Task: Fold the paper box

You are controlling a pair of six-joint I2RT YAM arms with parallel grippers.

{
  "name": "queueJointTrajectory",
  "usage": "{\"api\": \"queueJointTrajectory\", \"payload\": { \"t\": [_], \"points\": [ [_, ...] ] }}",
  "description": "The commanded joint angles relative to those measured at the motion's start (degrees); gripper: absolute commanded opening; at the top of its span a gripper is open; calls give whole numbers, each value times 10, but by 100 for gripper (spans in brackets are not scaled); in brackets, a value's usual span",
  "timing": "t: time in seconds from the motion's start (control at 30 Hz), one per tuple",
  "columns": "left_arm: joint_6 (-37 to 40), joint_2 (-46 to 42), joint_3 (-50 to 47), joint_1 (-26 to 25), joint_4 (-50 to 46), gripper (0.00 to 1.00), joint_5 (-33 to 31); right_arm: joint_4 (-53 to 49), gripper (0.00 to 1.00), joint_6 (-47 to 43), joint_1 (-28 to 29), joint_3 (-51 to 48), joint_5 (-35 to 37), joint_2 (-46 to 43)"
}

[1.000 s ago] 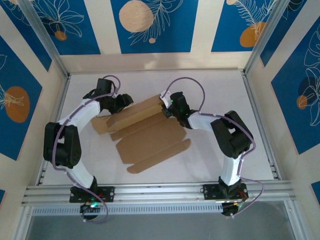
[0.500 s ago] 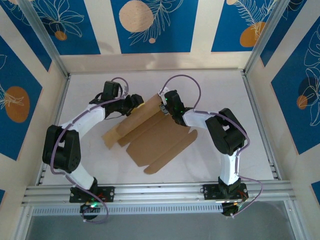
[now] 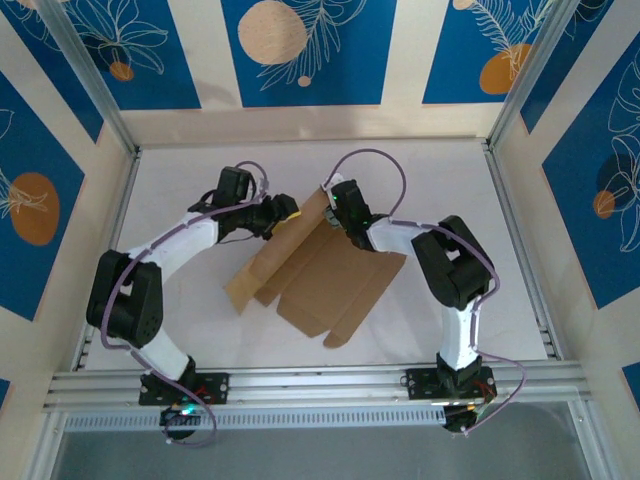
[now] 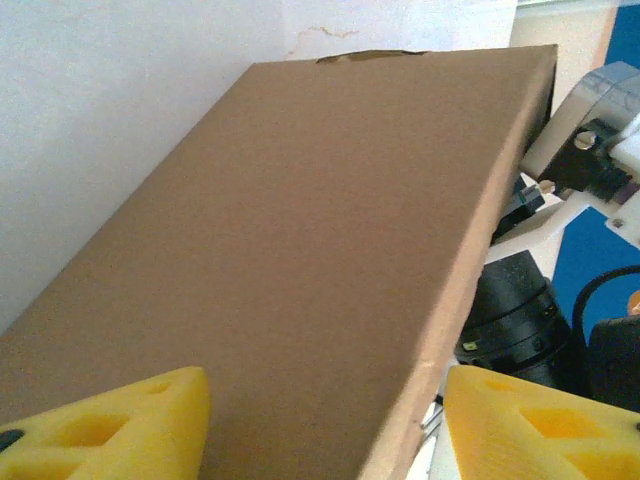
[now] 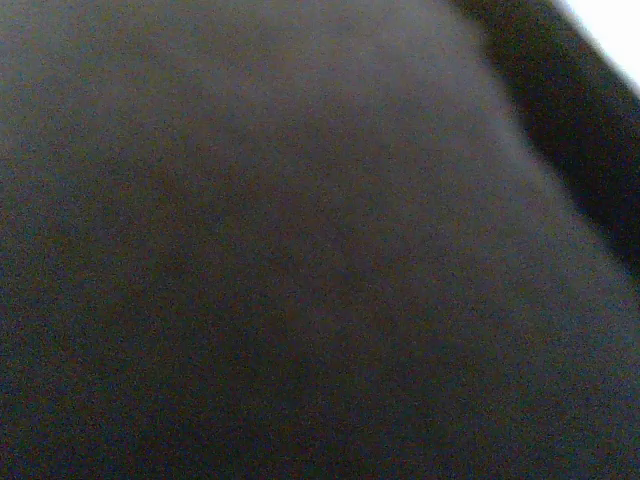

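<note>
Left wrist: left pincer (image 4: 322,405) spread wide, paper box (image 4: 300,220) between; right pincer (image 3: 333,213) unclear.

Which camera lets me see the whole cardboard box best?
The top external view: the paper box lies almost whole, with its panels and flaps spread out. The left wrist view gives one brown panel up close. The right wrist view is a dark blur, too close to tell.

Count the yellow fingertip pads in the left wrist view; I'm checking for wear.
2, both on the left tool: one yellow foam pad bottom left, the other bottom right.
</note>
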Motion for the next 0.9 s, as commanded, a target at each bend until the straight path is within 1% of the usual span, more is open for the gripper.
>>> {"api": "queueJointTrajectory", "payload": {
  "t": [0.0,0.03,0.07,0.2,0.33,0.4,0.43,0.5,0.53,0.6,0.73,0.87],
  "points": [
    [30,-6,36,3,-40,63,-5,2,63,-5,-32,-42,-91,-42],
    [37,-6,42,3,-49,63,-9,8,66,-2,-41,-51,-117,-52],
    [42,-5,48,3,-55,63,-13,10,68,0,-49,-56,-140,-59],
    [54,-1,66,8,-70,63,-15,12,68,-1,-78,-69,-254,-87],
    [68,14,92,13,-86,63,-12,-14,64,16,-123,-59,-360,-108],
    [76,21,102,16,-89,63,-11,-46,60,-15,-143,-47,-435,-121],
    [81,25,107,16,-94,63,-13,-76,58,-45,-147,-35,-450,-125],
    [88,37,120,17,-100,63,-12,-142,56,-123,-148,-12,-458,-128],
    [89,42,125,17,-101,63,-8,-161,56,-165,-152,-9,-469,-128],
    [93,52,134,18,-100,63,-3,-166,56,-219,-160,-14,-476,-127],
    [103,79,163,18,-100,63,10,-132,59,-247,-186,-11,-513,-99],
    [113,106,189,18,-104,63,26,-99,62,-253,-183,7,-517,-60]
  ]
}}
